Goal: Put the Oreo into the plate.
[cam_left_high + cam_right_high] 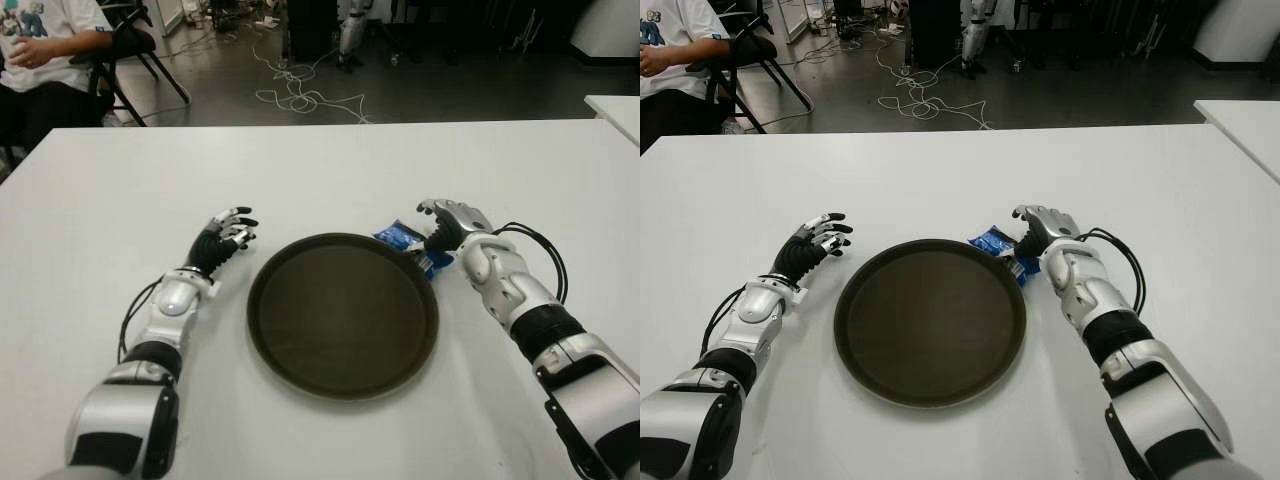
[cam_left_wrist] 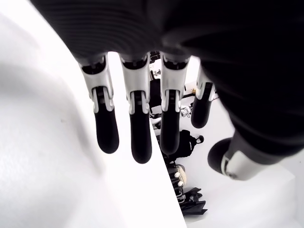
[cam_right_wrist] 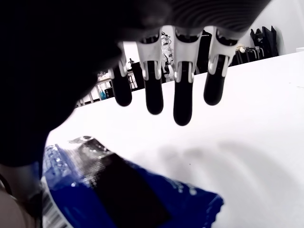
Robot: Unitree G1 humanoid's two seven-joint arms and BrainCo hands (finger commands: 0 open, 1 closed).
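Now, Oreo [image 1: 405,240] on table beneath right hand [image 1: 445,226], beside plate [image 1: 343,313].

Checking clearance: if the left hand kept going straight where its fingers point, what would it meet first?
Probably nothing: the open left hand points across bare white table, left of the round dark plate.

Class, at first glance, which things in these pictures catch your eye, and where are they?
A large round dark brown plate sits mid-table between both hands. A crinkled blue Oreo packet lies at its far right rim, under the open right hand. The left hand shows left of the plate, open.
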